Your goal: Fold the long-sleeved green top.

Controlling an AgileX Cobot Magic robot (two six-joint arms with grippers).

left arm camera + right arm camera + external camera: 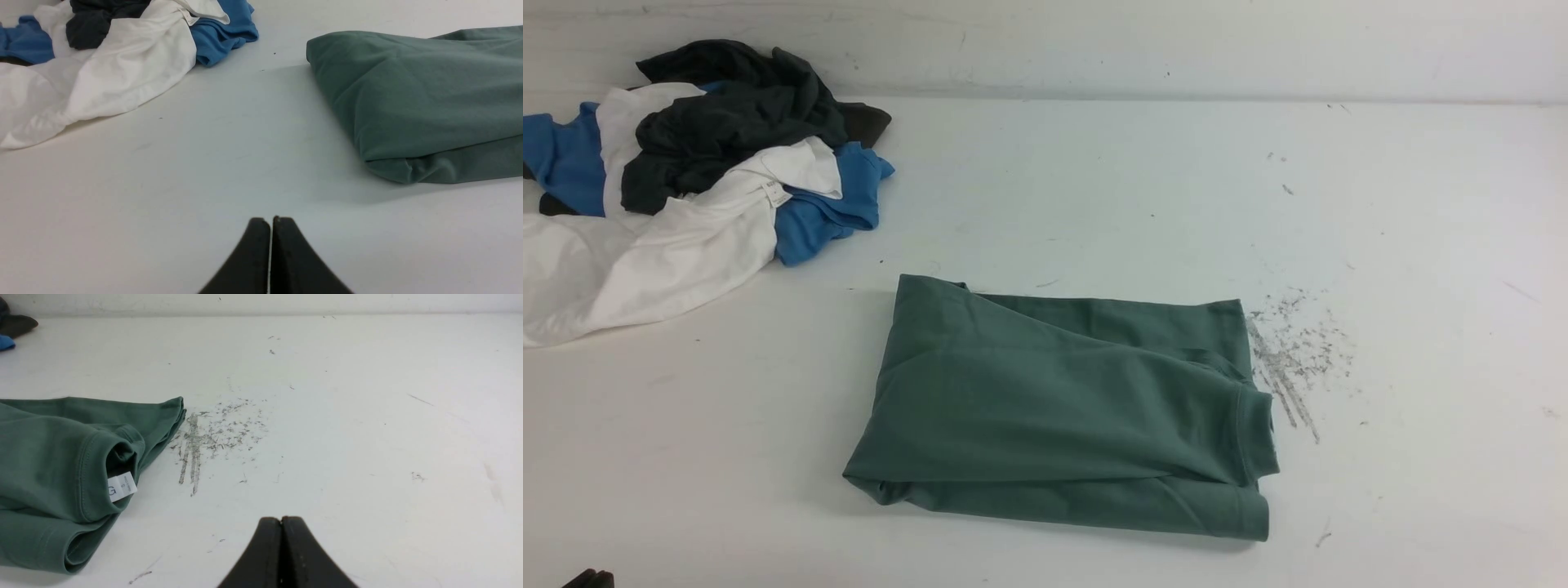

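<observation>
Left of the green top (pixel 1062 408), garments (pixel 711 171) lie heaped; both hands (pixel 271 222) (pixel 281 521) pressed together.

The white desk (pixel 1421 327) has dark scuffs and scratches on it, and it runs back to a pale wall (pixel 1176 49) with faint marks. Soft, even light falls across both.

1. Can count one green long-sleeved top (pixel 1054 408), around the middle of the table (pixel 1421 327).
2. Can count one white neck tag (pixel 121 486) on that top.
3. Can count one heap of clothes (pixel 727 139) at the table's far left corner; cannot tell how many black, blue or white garments.
4. Can make out one white label (pixel 775 193) in the heap.
5. Can count two end effectors: one left end effector (pixel 271 222), one right end effector (pixel 281 520).
</observation>
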